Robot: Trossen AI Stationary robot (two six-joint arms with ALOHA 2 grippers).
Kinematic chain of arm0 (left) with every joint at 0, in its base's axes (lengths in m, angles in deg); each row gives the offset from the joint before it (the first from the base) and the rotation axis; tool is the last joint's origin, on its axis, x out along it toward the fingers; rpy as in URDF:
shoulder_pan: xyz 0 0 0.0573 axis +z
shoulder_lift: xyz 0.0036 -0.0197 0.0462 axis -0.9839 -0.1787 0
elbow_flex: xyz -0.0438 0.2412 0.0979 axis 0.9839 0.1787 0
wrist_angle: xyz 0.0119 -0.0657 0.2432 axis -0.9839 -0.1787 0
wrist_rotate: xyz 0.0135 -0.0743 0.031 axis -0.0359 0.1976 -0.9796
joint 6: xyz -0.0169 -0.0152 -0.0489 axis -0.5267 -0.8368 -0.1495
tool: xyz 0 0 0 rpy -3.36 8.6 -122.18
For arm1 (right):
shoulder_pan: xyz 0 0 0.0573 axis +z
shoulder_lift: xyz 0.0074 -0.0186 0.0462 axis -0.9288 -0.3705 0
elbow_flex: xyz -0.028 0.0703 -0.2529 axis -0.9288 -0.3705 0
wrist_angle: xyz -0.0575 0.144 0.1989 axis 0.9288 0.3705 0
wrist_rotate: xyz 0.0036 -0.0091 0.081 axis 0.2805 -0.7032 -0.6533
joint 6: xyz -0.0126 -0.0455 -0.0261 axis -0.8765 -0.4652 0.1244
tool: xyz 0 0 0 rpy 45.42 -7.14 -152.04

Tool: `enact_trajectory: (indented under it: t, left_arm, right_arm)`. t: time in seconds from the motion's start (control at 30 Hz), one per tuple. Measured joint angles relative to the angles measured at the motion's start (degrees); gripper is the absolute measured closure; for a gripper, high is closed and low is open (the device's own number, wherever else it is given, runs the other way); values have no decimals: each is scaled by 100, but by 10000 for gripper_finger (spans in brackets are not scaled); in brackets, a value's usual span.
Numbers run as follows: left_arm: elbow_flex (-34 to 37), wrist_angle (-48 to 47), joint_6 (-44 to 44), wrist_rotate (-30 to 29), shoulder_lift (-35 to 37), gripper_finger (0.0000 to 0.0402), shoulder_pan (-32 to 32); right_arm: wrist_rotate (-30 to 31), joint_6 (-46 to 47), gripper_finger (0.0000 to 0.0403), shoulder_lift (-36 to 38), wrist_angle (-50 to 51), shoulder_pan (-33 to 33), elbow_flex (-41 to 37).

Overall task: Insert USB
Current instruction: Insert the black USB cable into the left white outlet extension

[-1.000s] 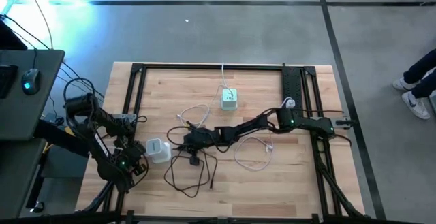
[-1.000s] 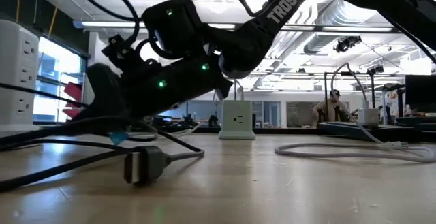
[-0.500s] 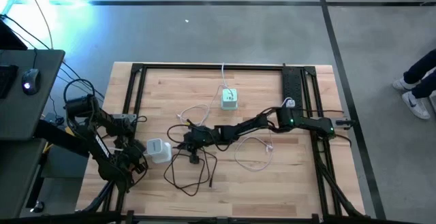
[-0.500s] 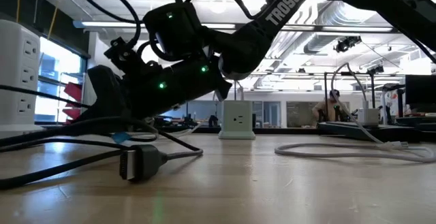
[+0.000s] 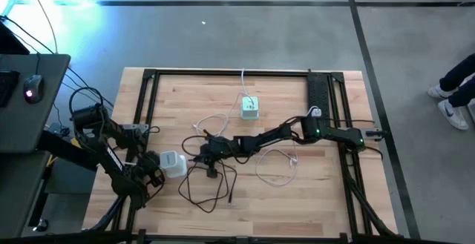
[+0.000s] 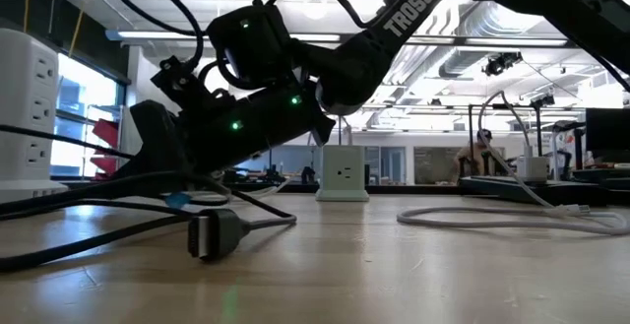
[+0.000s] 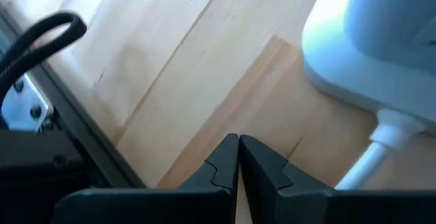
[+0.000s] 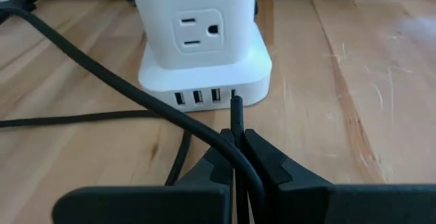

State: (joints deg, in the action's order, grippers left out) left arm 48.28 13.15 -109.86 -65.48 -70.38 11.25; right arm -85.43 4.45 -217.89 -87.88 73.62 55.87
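Note:
A white power tower (image 5: 172, 164) stands on the table's left part; its row of USB ports (image 8: 204, 98) faces my right gripper. My right gripper (image 5: 202, 153) (image 8: 236, 139) reaches in from the right and is shut on a black cable (image 5: 211, 192) whose loops lie on the table. In the high view a gap shows between its fingers and the tower. A second black plug (image 6: 212, 233) of the cable lies flat on the wood. My left gripper (image 5: 154, 176) (image 7: 238, 149) is shut just left of the tower (image 7: 381, 40) and touches nothing. My right gripper pinches the black cable's plug end (image 8: 236, 118) between its two fingers, coming nearly level from the table's right side. A thin dark tip sticks out past the fingertips, pointing at the rightmost USB port (image 8: 231, 96). The cable (image 8: 136, 91) trails off sideways onto the table.
A second white outlet cube (image 5: 250, 107) (image 6: 343, 174) stands toward the far edge. A white cable (image 5: 276, 166) (image 6: 492, 216) loops under the right arm. Black frame rails (image 5: 148, 96) border the table. A person's shoes (image 5: 453, 110) show on the floor at the right.
My right gripper has barely moved, coming no closer to the white tower, staying shut on the cable. The loose black plug on the table has slid slightly as the cable was dragged.

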Motion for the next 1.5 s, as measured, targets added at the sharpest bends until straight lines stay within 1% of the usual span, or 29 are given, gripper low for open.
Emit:
enact_trajectory:
  t: [0.13,0.3,0.4,0.67,0.73,0.87,1.03,1.23,1.37,1.5]
  left_arm:
    - [6,102,319,-145,0,401,27]
    - [4,203,449,-315,0,401,23]
    - [3,304,573,-535,0,401,20]
    - [65,862,1233,-1122,8,402,18]
    - [96,905,1253,-1175,15,402,14]
    - [106,894,1267,-1298,9,401,14]
    - [188,978,1261,-1461,8,401,11]
    - [342,1087,1062,-1638,20,401,7]
    - [354,1090,1055,-1675,9,401,20]
    - [358,1086,1053,-1681,4,401,23]
  right_arm:
    - [-9,-154,403,0,5,0,0]
    - [-114,-256,403,0,42,-2,-2]
    - [-266,-265,403,0,41,-2,-2]
    - [-248,-388,403,0,47,45,-2]
    - [-201,-354,403,0,59,53,-2]
    - [85,-187,403,0,166,83,-2]
    - [-13,-223,403,0,180,57,-2]
    - [20,-250,403,6,265,72,-9]
    - [332,-266,403,163,848,96,4]
    - [509,-266,403,275,1165,83,7]
